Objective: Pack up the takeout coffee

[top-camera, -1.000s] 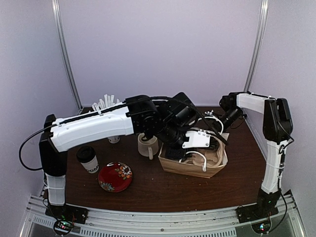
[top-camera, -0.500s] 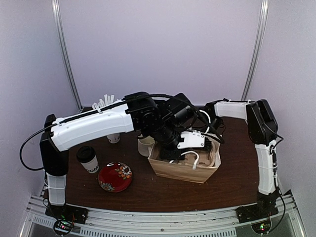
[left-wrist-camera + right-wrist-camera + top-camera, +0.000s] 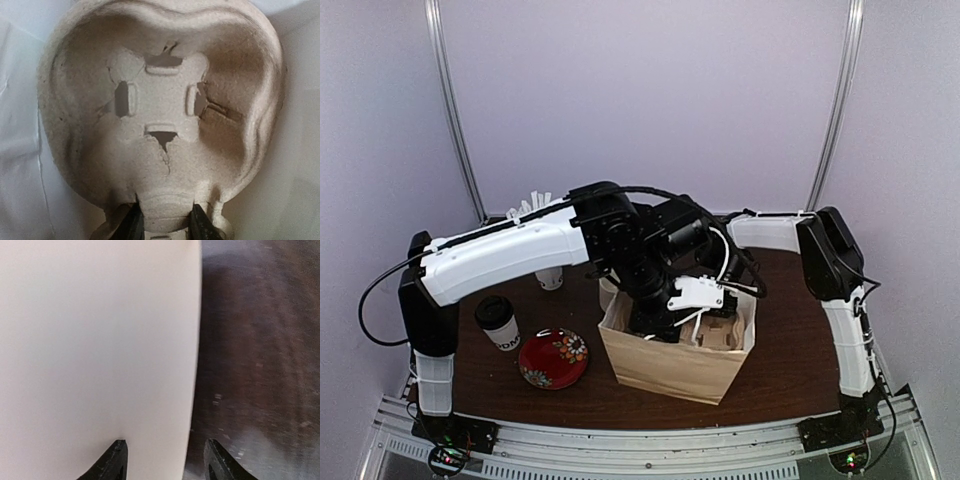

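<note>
From the overhead view I see the left arm stretched across the worktop [image 3: 790, 375], its wrist dipped into the open top of a brown paper bag [image 3: 665, 370] standing upright near the middle. Through the left wrist camera, the left hand [image 3: 164, 211] is pinching the near tab of a moulded pulp cup carrier [image 3: 160, 100]. Both fingers [image 3: 131, 224] press against that tab, and one cup well of the carrier fills most of the view.

The right arm bends in from the right toward the far side of the bag, where the overhead view hides its hand. In its own camera the right hand [image 3: 164, 446] is spread, and a pale smooth surface [image 3: 95, 340] covers the left of the frame. The edge of that surface falls between the fingers. I cannot tell what it is or whether either finger touches it.

The takeout coffee [image 3: 499, 325] stands upright at the left of the worktop with its black lid [image 3: 493, 309] on, well apart from the bag and from both hands. A red patterned plate [image 3: 553, 358] lies just beside it, and white straws [image 3: 533, 208] poke up behind the left arm.
</note>
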`<move>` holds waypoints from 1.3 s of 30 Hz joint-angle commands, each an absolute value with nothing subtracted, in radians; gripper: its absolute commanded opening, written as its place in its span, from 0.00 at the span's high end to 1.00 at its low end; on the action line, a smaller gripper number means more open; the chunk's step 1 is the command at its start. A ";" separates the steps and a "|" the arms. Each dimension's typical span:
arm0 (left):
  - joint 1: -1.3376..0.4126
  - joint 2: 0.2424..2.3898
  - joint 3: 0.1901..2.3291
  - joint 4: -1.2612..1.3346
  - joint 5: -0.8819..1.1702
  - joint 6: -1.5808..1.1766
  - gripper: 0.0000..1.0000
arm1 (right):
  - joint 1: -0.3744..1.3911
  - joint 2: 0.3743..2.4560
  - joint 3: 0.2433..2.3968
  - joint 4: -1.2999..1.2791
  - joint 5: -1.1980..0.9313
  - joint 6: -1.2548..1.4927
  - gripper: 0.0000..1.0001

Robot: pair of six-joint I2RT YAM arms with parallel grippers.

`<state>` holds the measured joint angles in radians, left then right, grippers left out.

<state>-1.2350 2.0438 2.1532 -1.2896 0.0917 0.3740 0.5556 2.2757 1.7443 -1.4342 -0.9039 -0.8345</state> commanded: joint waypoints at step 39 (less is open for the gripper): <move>-1.186 2.153 2.095 -1.372 0.102 0.321 0.74 | 0.259 1.648 1.586 -1.453 -0.904 -0.762 0.40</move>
